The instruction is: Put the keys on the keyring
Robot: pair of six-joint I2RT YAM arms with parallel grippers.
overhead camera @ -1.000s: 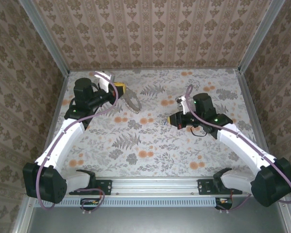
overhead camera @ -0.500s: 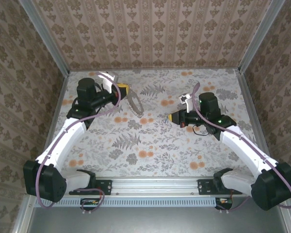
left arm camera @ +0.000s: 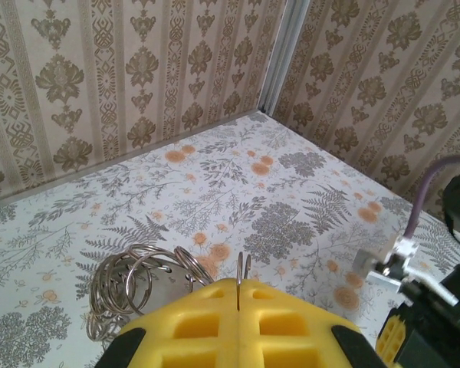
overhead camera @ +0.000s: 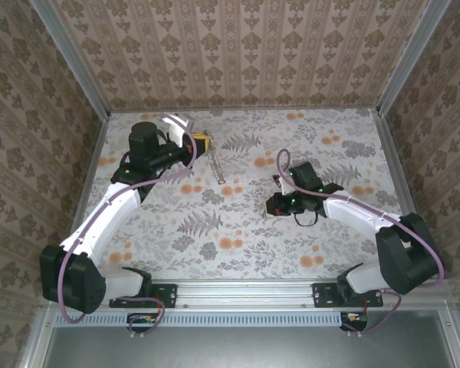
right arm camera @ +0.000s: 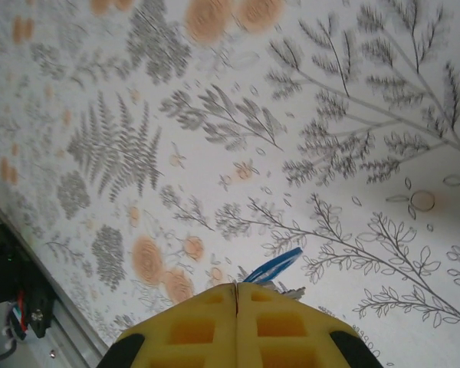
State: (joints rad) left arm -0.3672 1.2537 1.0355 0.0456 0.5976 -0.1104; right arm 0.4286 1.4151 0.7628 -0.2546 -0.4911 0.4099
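In the left wrist view my left gripper (left arm camera: 239,282) is shut on a thin metal ring (left arm camera: 242,267) of the keyring, which stands upright out of the yellow pads. The rest of the keyring, a bunch of linked metal loops (left arm camera: 134,287), hangs to the left of the pads. From above, the left gripper (overhead camera: 203,140) holds the keyring (overhead camera: 217,167) at the back left, its strap trailing toward the middle. My right gripper (right arm camera: 236,285) is shut on the key, whose blue head (right arm camera: 272,265) pokes out past the pads above the table. Seen from above, the right gripper (overhead camera: 271,205) is right of centre.
The floral tablecloth (overhead camera: 238,230) covers the table, with patterned walls (overhead camera: 238,54) on three sides. A metal rail (overhead camera: 238,291) runs along the near edge. The right arm (left arm camera: 433,307) shows at the lower right of the left wrist view.
My left gripper has shifted right with the keyring. The right arm has folded and turned its wrist, bringing its gripper down and slightly nearer with the key.
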